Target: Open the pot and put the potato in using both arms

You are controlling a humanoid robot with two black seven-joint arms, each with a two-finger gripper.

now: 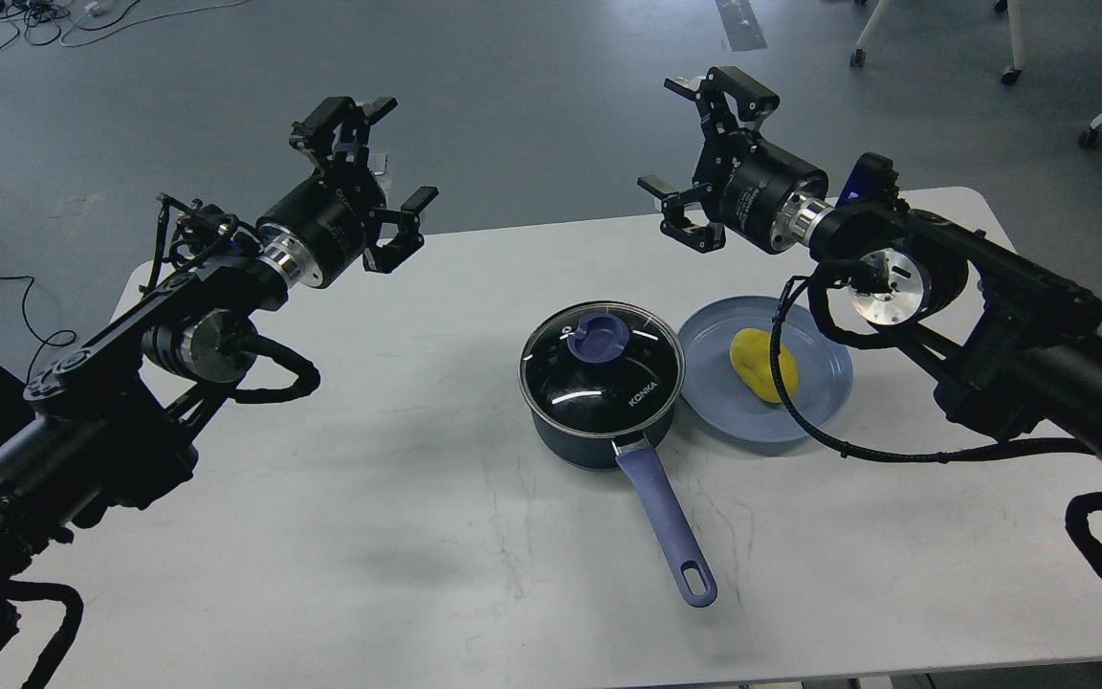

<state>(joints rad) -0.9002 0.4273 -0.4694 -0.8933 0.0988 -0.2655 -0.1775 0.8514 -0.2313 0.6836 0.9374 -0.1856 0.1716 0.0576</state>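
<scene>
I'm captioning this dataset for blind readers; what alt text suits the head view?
A dark pot with its glass lid on sits mid-table, handle toward the camera, beside a light-blue plate holding a yellow potato. The left gripper and right gripper hang open above the white table, touching nothing.

"KONKA" in white letters can be read on the glass lid, just right of and below its blue knob; print on gripper bodies is too small.
</scene>
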